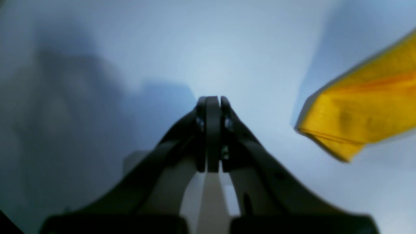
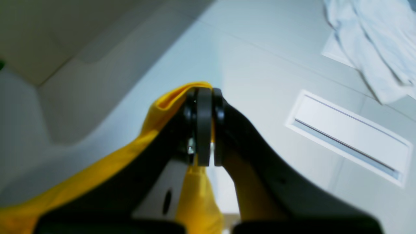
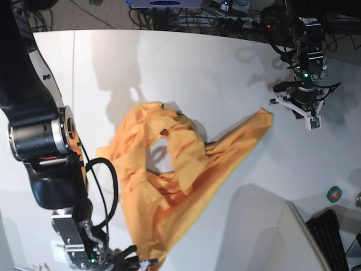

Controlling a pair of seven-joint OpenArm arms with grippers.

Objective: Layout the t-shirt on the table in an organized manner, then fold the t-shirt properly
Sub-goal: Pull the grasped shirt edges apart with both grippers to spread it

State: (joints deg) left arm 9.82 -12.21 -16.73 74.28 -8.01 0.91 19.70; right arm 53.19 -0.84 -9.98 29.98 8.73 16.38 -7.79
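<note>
The orange-yellow t-shirt (image 3: 175, 175) lies crumpled and partly spread across the middle of the white table (image 3: 225, 62), with one end reaching toward the far right. My right gripper (image 2: 204, 92) is shut on a fold of the t-shirt (image 2: 169, 100), and cloth shows between its fingers. In the base view this gripper (image 3: 138, 262) sits at the shirt's near bottom edge. My left gripper (image 1: 213, 100) is shut with nothing in it. It is down on bare table, with a folded corner of the t-shirt (image 1: 357, 110) off to its right. In the base view the left gripper (image 3: 312, 120) stands just right of the shirt's far corner.
A slanted grey panel (image 3: 265, 226), a keyboard (image 3: 333, 237) and a green tape roll (image 3: 334, 195) sit at the near right. Cables crowd the far edge. The right wrist view shows a white cloth (image 2: 373, 42) and a white slotted panel (image 2: 347, 136).
</note>
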